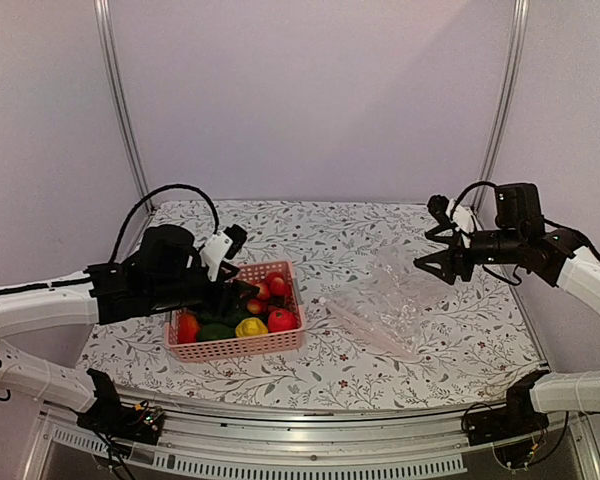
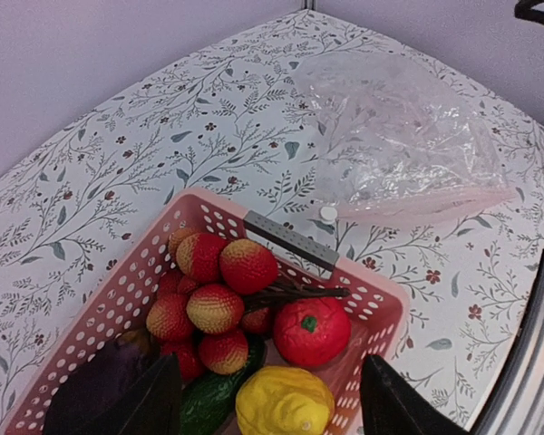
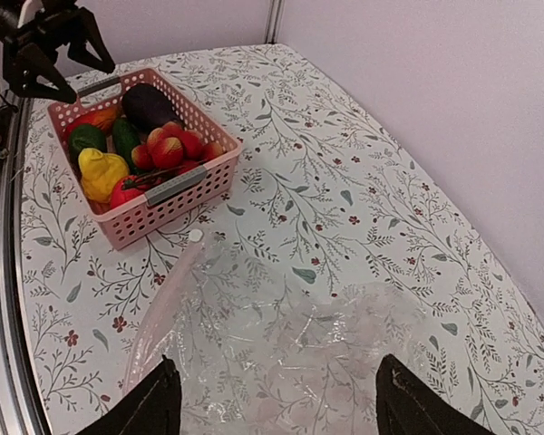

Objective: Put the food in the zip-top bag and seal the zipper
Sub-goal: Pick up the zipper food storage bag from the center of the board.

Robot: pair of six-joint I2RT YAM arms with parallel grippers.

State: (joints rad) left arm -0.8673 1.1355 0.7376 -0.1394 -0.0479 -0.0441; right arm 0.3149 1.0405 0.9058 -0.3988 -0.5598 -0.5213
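Note:
The food lies in a pink lattice basket [image 1: 280, 343]: a red tomato [image 2: 311, 331], a yellow lemon [image 2: 284, 401], a green cucumber [image 2: 213, 399], a dark eggplant [image 2: 100, 385] and a bunch of red lychee-like fruits [image 2: 219, 272]. My left gripper [image 2: 270, 362] hangs open just above the basket, with the lemon and tomato between its fingers and nothing held. The clear zip-top bag [image 1: 385, 305] lies flat to the right of the basket. Its zipper [image 3: 163, 308] runs along the edge nearest the basket, with a white slider [image 3: 196, 236] at one end. My right gripper [image 3: 276, 362] hovers open over the bag.
The basket has a grey handle bar [image 2: 290, 240] on the side facing the bag. The flowered tablecloth [image 1: 310, 235] ends at a metal rail [image 1: 280, 410] in front, and pale walls with upright posts [image 1: 120, 100] close in the back and sides.

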